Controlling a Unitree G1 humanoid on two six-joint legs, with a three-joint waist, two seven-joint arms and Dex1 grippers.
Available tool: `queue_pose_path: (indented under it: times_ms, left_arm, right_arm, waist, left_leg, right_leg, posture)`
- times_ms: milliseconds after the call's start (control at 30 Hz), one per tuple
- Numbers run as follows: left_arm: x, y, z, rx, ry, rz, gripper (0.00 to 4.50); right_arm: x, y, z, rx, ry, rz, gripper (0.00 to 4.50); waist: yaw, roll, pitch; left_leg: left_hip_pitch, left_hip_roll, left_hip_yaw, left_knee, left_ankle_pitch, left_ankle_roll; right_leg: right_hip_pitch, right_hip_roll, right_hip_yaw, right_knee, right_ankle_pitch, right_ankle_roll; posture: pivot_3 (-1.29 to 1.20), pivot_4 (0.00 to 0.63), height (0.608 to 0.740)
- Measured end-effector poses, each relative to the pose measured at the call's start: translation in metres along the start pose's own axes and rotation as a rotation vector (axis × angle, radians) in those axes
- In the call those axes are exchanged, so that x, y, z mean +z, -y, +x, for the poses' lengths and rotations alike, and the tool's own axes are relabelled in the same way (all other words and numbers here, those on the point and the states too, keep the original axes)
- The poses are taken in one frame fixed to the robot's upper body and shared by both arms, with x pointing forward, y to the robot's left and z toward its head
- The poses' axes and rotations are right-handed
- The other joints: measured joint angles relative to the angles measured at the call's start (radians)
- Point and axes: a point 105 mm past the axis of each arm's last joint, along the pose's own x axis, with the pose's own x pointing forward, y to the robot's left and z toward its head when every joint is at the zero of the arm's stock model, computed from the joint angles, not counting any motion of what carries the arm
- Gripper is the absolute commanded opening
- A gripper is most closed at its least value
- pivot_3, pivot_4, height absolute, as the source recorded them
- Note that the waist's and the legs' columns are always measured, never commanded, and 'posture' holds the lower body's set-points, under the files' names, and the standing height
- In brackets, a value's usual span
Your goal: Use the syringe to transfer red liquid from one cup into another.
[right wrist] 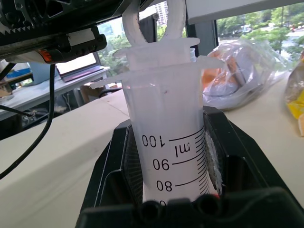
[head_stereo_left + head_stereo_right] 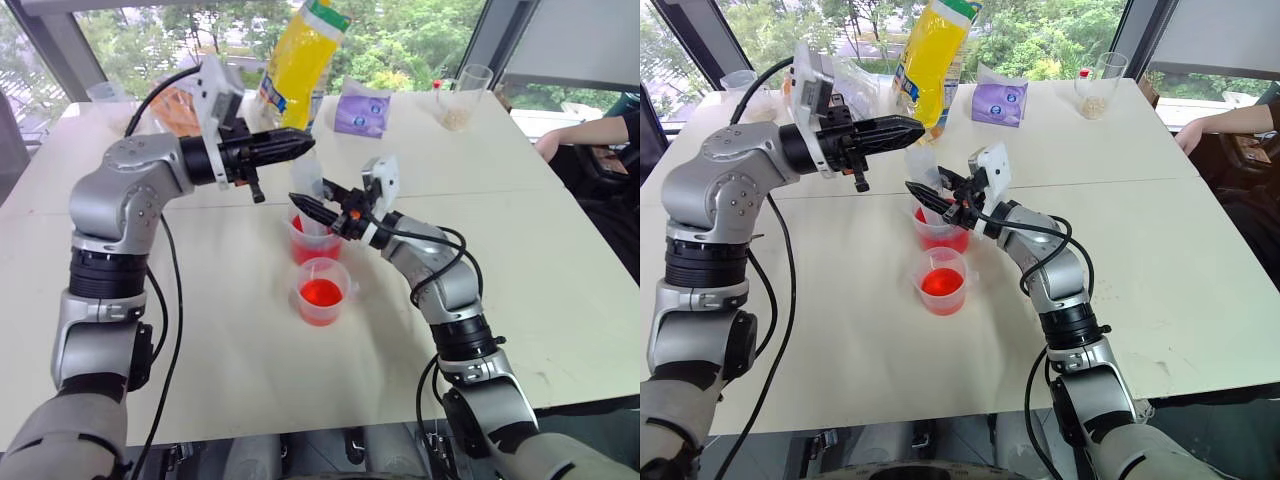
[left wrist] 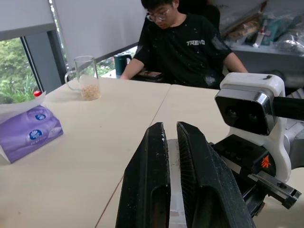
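Two grippers work the syringe (image 1: 166, 137) upright in the far beaker (image 2: 940, 232): right gripper (image 2: 318, 212) clamps the barrel, left gripper (image 2: 290, 146) pinches the plunger top; next, likely draw upward.

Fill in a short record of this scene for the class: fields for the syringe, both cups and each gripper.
syringe: large clear plastic syringe, upright over the taller cup
taller cup: clear plastic beaker holding red liquid
shorter cup: smaller clear plastic cup, red liquid inside, nearer the robot
right gripper: shut on the syringe barrel
left gripper: shut at the plunger top
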Motion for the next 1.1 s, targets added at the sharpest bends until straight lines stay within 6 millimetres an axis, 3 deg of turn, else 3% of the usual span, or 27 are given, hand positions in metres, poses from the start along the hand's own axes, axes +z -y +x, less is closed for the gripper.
queue_pose_path:
  times_ms: [267,500,1100]
  left_arm:
    - [0.001,-0.001,0.003,0.008,0.012,-0.015,0.01]
    - [0.015,-0.006,0.009,0.017,0.033,-0.029,0.01]
    - [0.011,-0.012,0.007,0.038,0.024,-0.052,0.01]
  right_arm:
    - [0.001,0.002,-0.001,-0.005,0.0,-0.003,1.37]
    - [0.01,0.004,0.001,-0.007,0.027,-0.017,1.37]
    - [-0.003,0.004,0.003,0.002,0.007,0.022,1.37]
  waist:
    - [0.001,0.0,0.0]
    - [0.0,0.0,0.0]
    - [0.0,0.0,0.0]
  left_leg:
    - [0.0,0.0,0.0,0.0,0.0,0.0]
    - [0.0,0.0,0.0,0.0,0.0,0.0]
    - [0.0,0.0,0.0,0.0,0.0,0.0]
  right_leg:
    - [0.0,0.0,0.0,0.0,0.0,0.0]
    - [0.0,0.0,0.0,0.0,0.0,0.0]
    - [0.0,0.0,0.0,0.0,0.0,0.0]
  posture:
    - [0.0,0.15,0.74]
    - [0.0,0.15,0.74]
    - [0.0,0.15,0.74]
